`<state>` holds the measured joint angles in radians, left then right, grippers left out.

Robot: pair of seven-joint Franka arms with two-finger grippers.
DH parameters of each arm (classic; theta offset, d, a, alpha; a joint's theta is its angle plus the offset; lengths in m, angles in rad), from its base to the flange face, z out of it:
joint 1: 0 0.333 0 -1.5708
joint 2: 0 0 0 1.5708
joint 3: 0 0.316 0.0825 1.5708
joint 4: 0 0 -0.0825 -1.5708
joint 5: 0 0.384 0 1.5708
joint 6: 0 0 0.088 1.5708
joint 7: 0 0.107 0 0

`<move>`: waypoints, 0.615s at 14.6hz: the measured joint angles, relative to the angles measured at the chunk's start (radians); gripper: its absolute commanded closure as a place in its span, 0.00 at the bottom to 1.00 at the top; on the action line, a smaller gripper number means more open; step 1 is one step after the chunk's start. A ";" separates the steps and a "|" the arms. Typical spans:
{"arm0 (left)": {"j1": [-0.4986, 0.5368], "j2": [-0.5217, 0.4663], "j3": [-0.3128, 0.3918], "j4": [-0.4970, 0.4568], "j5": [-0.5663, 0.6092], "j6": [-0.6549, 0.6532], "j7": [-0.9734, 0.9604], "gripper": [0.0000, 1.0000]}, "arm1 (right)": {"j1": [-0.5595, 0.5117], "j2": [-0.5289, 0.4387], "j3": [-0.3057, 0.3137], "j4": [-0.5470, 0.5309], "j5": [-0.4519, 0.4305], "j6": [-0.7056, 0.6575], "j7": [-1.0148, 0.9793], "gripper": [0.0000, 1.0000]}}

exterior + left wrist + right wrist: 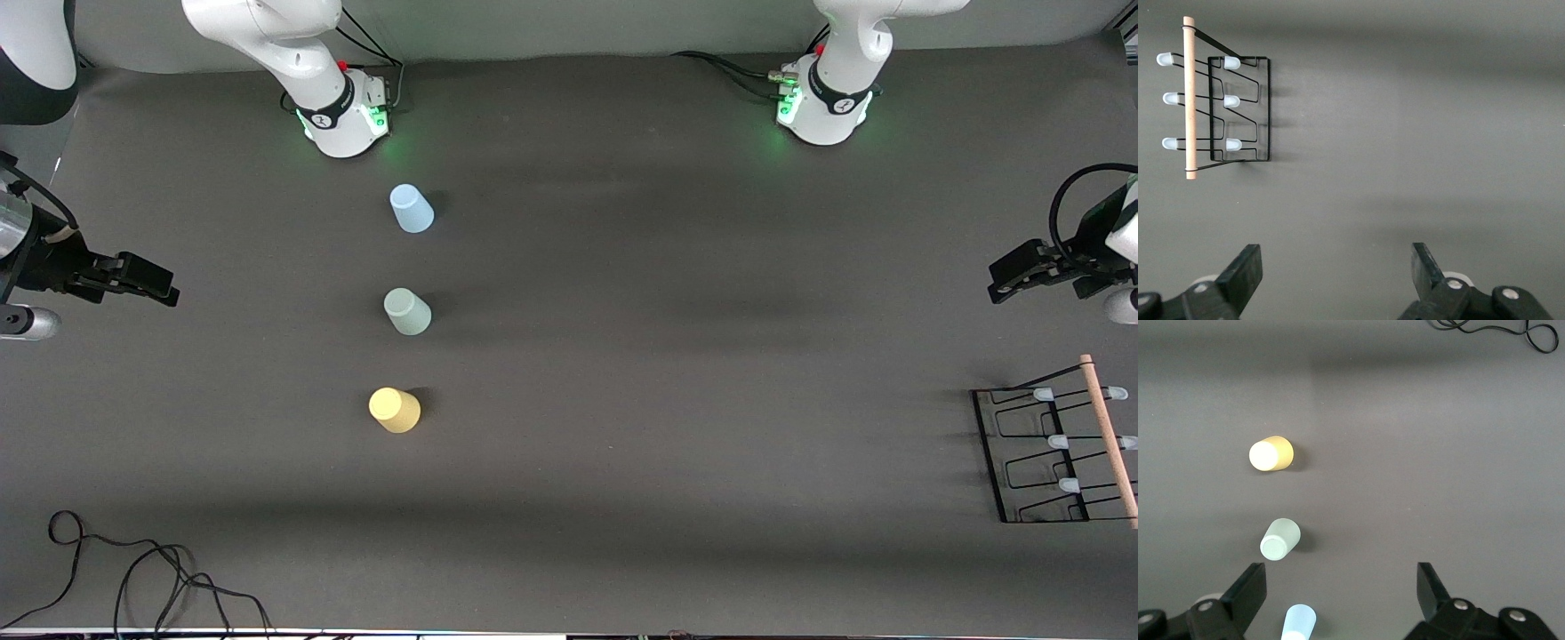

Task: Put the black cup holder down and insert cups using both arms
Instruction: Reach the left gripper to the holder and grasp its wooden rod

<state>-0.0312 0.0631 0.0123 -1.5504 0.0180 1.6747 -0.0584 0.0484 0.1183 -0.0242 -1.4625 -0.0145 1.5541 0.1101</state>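
Note:
Three cups stand mouth down in a row toward the right arm's end of the table: light blue (412, 209) nearest the bases, pale green (407, 311), then yellow (395, 410) nearest the front camera. The black cup holder (1109, 440) sits at the left arm's end, its wooden rod (1189, 100) and pale pegs showing. My left gripper (997, 286) hangs open over bare table beside the holder, nothing between its fingers (1336, 260). My right gripper (167, 292) is open at the table's other end, looking down on the blue (1299, 623), green (1280, 539) and yellow (1271, 454) cups.
A loose black cable (133, 569) curls at the front corner at the right arm's end and shows in the right wrist view (1491, 328). The two arm bases (342, 116) (822, 107) stand along the edge farthest from the front camera. Dark matte table between cups and holder.

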 measured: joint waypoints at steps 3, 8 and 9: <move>-0.001 0.000 0.000 0.000 0.000 0.000 0.000 0.00 | 0.000 0.000 0.000 0.000 0.000 -0.015 0.000 0.00; 0.001 0.001 0.007 -0.001 0.001 -0.001 0.019 0.00 | -0.004 0.001 -0.004 0.000 0.000 -0.021 0.000 0.00; 0.006 0.003 0.011 -0.003 0.001 -0.001 0.034 0.00 | -0.004 0.001 -0.004 0.000 0.000 -0.021 0.000 0.00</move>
<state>-0.0256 0.0663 0.0236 -1.5532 0.0190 1.6741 -0.0244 0.0447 0.1188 -0.0282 -1.4625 -0.0145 1.5328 0.1101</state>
